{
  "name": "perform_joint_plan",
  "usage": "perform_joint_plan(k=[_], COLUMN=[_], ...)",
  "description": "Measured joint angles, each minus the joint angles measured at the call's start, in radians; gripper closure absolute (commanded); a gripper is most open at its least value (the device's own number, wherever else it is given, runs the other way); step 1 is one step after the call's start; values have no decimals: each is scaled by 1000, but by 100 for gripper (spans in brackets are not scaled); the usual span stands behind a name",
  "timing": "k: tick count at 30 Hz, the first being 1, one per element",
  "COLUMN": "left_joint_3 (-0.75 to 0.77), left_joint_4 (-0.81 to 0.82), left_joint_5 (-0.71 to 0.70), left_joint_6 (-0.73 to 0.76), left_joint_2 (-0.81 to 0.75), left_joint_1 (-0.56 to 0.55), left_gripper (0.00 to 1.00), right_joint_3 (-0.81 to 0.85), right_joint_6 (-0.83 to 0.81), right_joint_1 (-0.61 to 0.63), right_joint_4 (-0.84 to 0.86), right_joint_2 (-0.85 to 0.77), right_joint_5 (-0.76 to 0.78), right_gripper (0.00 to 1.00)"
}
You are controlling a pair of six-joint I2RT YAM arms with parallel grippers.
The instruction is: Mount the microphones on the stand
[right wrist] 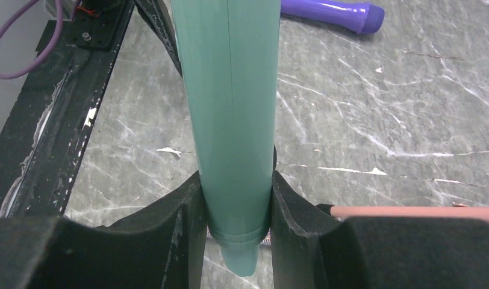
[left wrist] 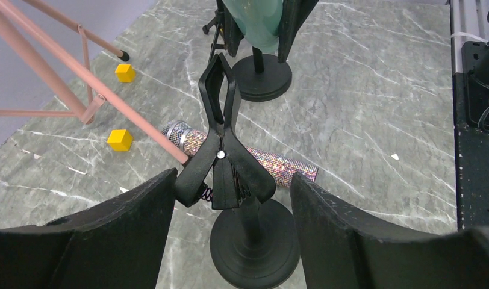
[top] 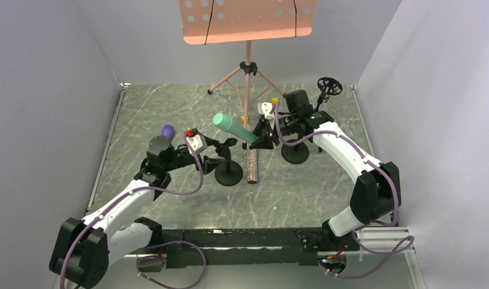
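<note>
a: where is the mint-green microphone (right wrist: 230,90)?

b: raised off the table, just beyond the clip stand (left wrist: 221,120). the right gripper (right wrist: 236,180) pinches it near the tail, both pads pressed flat on the barrel and the thin end poking out past them.

a: and the left gripper (left wrist: 233,174)?

b: spread wide, one finger on each side of the clip stand's spring clamp. from the wrist view i can't quite tell whether a pad touches the clamp handle.

a: how will the microphone handle?

b: it looks like stiff, smooth plastic and probably light. the barrel tapers, so it could slide through the pads if pushed along its length. held at the tail, the long body acts as a lever, so a side knock may twist it.

a: best place to hold?

b: i'd say keep the tail grip and leave the mid-barrel bare for the clamp.

a: the others?

b: the glittery microphone (left wrist: 272,164) lies flat just to the right of the clip stand. the purple microphone (right wrist: 332,12) lies well apart from it.
</note>
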Motion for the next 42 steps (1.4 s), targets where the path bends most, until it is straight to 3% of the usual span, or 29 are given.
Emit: perform_joint_plan(k=[10, 16, 21, 28, 33, 42], left_joint_3=[0, 0, 0, 0, 3, 15], left_joint_4=[11, 14, 24, 50, 53, 29], left_joint_5=[14, 14, 14, 21, 26, 44], left_joint_6=[-11, -16, -30, -53, -63, -54], left_joint_2=[29, 29, 23, 26, 39, 48], left_joint_1=[1, 1, 1, 1, 5, 5], left_gripper=[33, 19, 19, 34, 67, 70], right_joint_3=[16, 16, 20, 22, 27, 35], right_joint_6=[7, 7, 8, 7, 6, -48], right_joint_1=[0, 0, 0, 0, 0, 17], right_joint_4=[0, 0, -1, -1, -4, -50], right_joint_2=[41, 56, 63, 66, 74, 82], right_joint_5=[-4, -4, -4, -4, -3, 3], right_gripper=[97, 97, 97, 97, 97, 97])
